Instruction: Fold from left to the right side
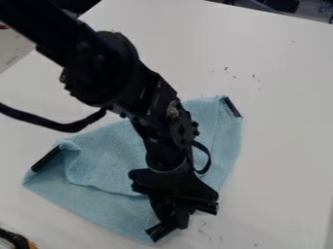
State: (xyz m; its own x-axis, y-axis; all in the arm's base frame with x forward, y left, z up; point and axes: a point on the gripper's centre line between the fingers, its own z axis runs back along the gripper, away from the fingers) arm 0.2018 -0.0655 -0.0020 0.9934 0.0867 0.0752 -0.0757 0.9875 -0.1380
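Because folding needs an edge to lift, we judge, the black two-finger gripper (169, 229) sits at the near corner of the light-blue, soft-looking cloth (104, 160) on the flat white table (280, 146), whether open or closed we cannot tell.

The worktop (286, 126) is white (dark specks (254, 77) dot it); dim shapes (284, 5), perhaps furniture, lie past its far edge.
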